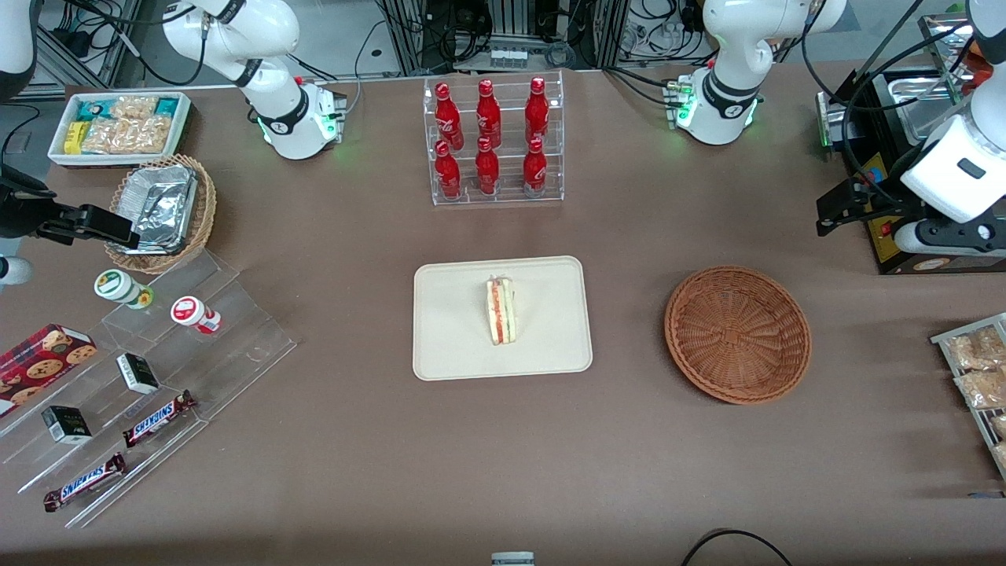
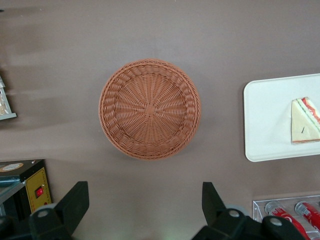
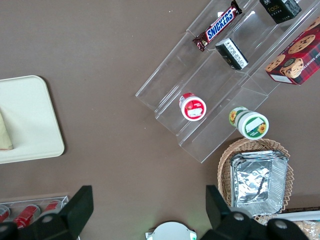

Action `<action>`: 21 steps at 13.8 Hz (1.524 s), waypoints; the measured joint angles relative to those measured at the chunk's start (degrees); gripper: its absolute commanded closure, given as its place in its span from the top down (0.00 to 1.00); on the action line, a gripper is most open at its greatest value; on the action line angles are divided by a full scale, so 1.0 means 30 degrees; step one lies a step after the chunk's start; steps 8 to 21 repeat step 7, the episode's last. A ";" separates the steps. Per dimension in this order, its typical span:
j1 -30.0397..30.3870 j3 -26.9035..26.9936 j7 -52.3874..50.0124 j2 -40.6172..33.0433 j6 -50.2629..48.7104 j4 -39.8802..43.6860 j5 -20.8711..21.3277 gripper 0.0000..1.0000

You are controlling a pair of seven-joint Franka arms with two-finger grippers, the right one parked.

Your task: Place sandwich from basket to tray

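Basically done. Sandwich (image 1: 501, 310) lying on tray (image 1: 502, 317), near its middle, well apart from gripper (image 2: 145, 207) and off toward the parked arm's end from it. Basket (image 2: 149, 108) empty, directly under gripper, not touched. Gripper raised high over basket toward working arm's end of table, fingers (image 2: 74, 202) spread wide, nothing held between them. Nothing left of the transfer as far as visible; judging only a retreat or park remains, if anything.

Sandwich look: small triangular wedge, pale white bread, resting on its side, cut edge showing red, orange and green filling stripes. Fully inside tray rim, not overhanging. Seems intact, no spilled filling seen on tray. Tray flat, cream, rounded corners, otherwise bare. Basket reddish-brown wicker, round, shallow, just beside tray with brown table (image 1: 354, 440) between.
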 measured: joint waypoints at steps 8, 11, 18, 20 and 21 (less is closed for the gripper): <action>-0.0008 0.1527 0.0172 -0.0060 -0.0343 0.0178 0.0459 1.00; -0.0008 0.1527 0.0172 -0.0060 -0.0343 0.0178 0.0459 1.00; -0.0008 0.1527 0.0172 -0.0060 -0.0343 0.0178 0.0459 1.00; -0.0008 0.1527 0.0172 -0.0060 -0.0343 0.0178 0.0459 1.00; -0.0008 0.1527 0.0172 -0.0060 -0.0343 0.0178 0.0459 1.00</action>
